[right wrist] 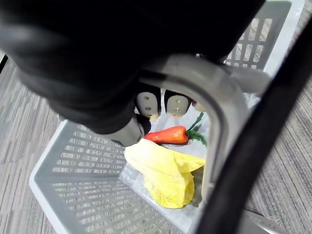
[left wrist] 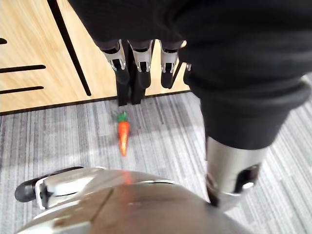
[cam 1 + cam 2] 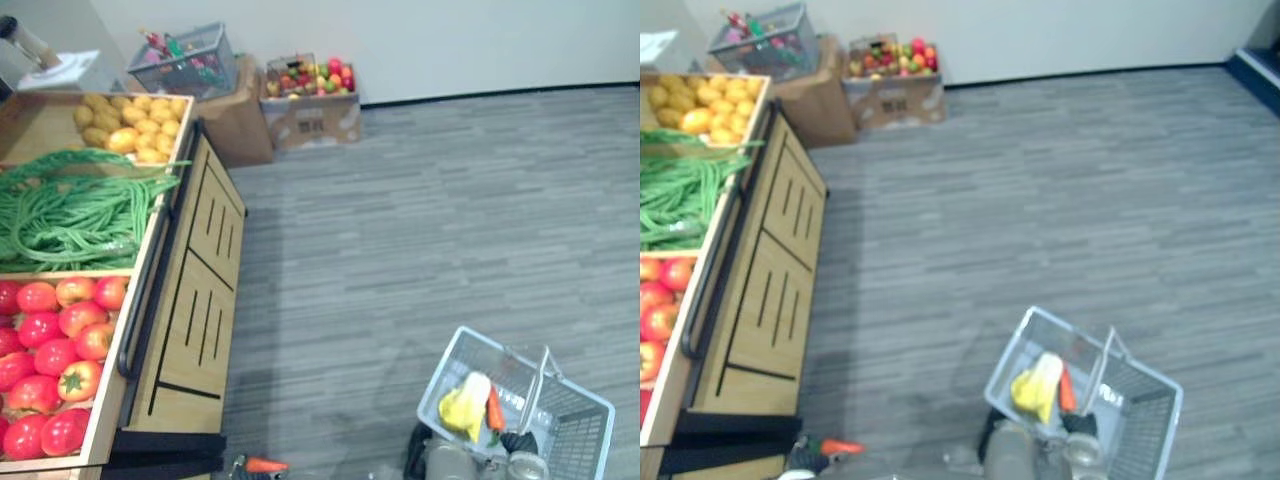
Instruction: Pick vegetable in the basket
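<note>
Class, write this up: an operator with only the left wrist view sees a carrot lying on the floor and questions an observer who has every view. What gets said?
Operator: I see the floor carrot. Is the basket empty?
Observer: No, the basket holds a second carrot and a yellow leafy vegetable.
Operator: What tops this wooden stand?
Observer: It carries tomatoes, green beans and yellow produce.

- Eye views: from high up, looking down, sharing wooden stand [image 3: 195, 290] at left, basket [image 3: 575, 425] at lower right.
- Left wrist view: close, facing stand's foot.
- Right wrist view: close, into basket.
</note>
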